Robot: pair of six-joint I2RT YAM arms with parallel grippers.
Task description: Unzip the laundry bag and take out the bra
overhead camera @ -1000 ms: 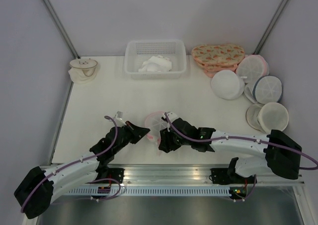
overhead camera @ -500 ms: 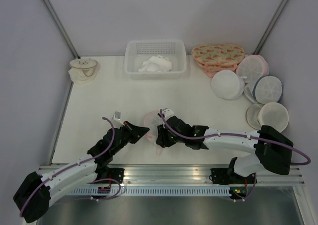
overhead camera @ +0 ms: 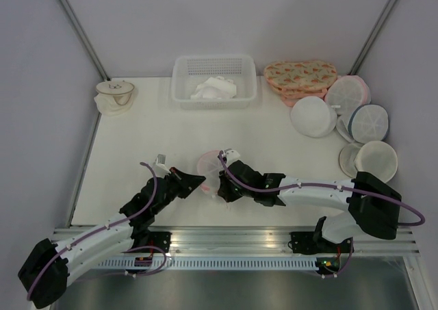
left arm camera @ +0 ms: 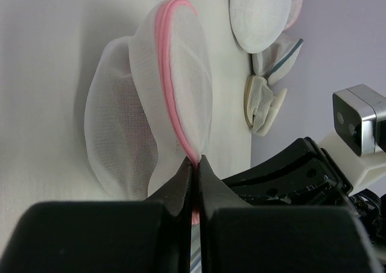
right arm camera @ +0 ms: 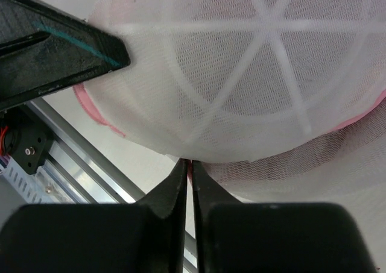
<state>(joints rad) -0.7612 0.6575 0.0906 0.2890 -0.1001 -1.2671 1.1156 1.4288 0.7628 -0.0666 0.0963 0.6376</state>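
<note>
Near middle of the table (overhead camera: 137, 146): laundry bag (overhead camera: 211, 168), tipped on edge. Pinched from left by left gripper (left arm camera: 194, 161) on pink zip rim (left arm camera: 172, 86), from right by right gripper (right arm camera: 188, 164), jaws closed on the bag's edge. Looks light, soft, springy; best gripped at rim. No bra visible.

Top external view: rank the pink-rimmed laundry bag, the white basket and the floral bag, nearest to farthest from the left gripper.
1. The laundry bag, near the table's front centre, its pink rim pinched by the left gripper.
2. The white basket, at the far edge, about centre.
3. The floral bag, far edge, off to the right.
</note>
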